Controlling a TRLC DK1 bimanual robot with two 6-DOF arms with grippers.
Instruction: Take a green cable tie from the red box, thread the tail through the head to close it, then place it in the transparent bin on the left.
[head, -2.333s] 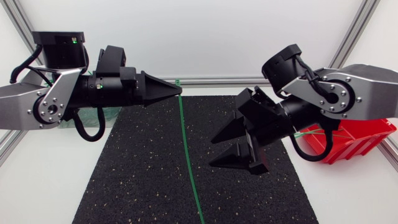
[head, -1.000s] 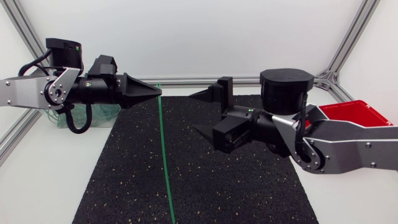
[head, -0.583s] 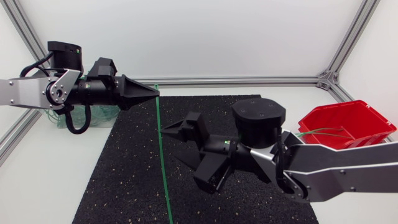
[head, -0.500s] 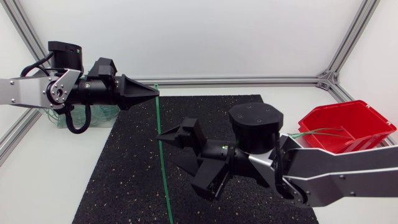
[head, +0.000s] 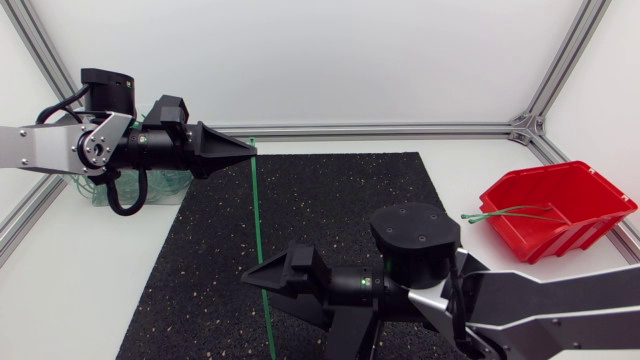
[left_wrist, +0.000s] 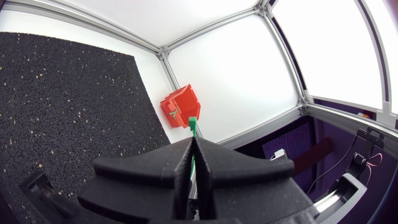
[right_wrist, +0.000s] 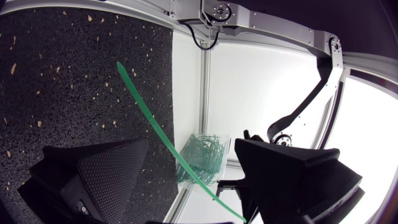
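Green plastic pokes out just past the tips of our left fingers (left_wrist: 155, 171), which are pressed together on the head end of the green cable tie (head: 258, 230). From that pinch in the left gripper (head: 243, 148) the tie runs in a long straight line over the black mat (head: 340, 200) towards the near edge of the table.

Further along its length our right fingers (right_wrist: 106, 168) stand spread wide, one on each side of the tie. It passes through the gap between them, and we cannot tell whether it brushes either one. The right gripper (right_wrist: 193, 152) sits low over the near part of the mat, and its arm comes in from the right. Our left arm comes in from the left, held level over the mat's far left corner.

Beneath and behind that arm, off the mat, stands the transparent bin (head: 97, 196), holding a tangle of green ties (right_wrist: 202, 154). Well apart from it, on the right side of the table beside the mat, the red box (head: 555, 205) sits tilted, with a few more ties (head: 505, 212) sticking out over its rim.
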